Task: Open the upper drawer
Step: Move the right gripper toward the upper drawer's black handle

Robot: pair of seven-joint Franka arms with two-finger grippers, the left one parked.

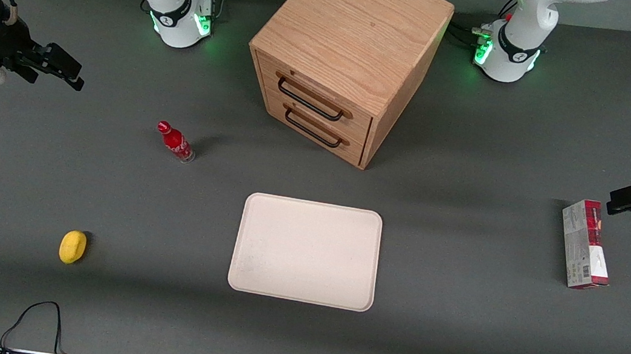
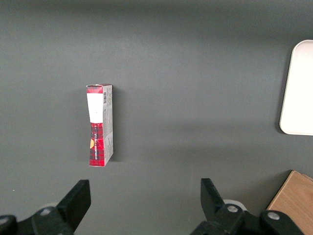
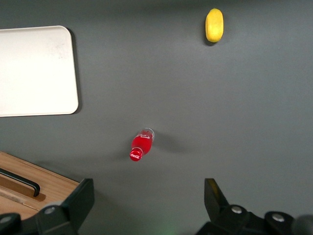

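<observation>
The boxy wooden cabinet (image 1: 353, 29) stands at the back middle of the table. Its upper drawer (image 1: 319, 96) is shut, with a long black bar handle (image 1: 309, 98). The lower drawer (image 1: 321, 135) under it is shut too. My right gripper (image 1: 77, 75) hangs open and empty above the table toward the working arm's end, well apart from the cabinet. In the right wrist view the gripper (image 3: 149, 188) has its jaws wide apart over bare table. A corner of the cabinet (image 3: 49, 188) with one end of a black handle (image 3: 27, 183) shows beside it.
A small red bottle (image 1: 175, 143) (image 3: 141, 145) stands between my gripper and the cabinet. A cream tray (image 1: 305, 251) lies in front of the cabinet. A yellow lemon (image 1: 73, 246) lies nearer the camera. A red and grey box (image 1: 585, 244) lies toward the parked arm's end.
</observation>
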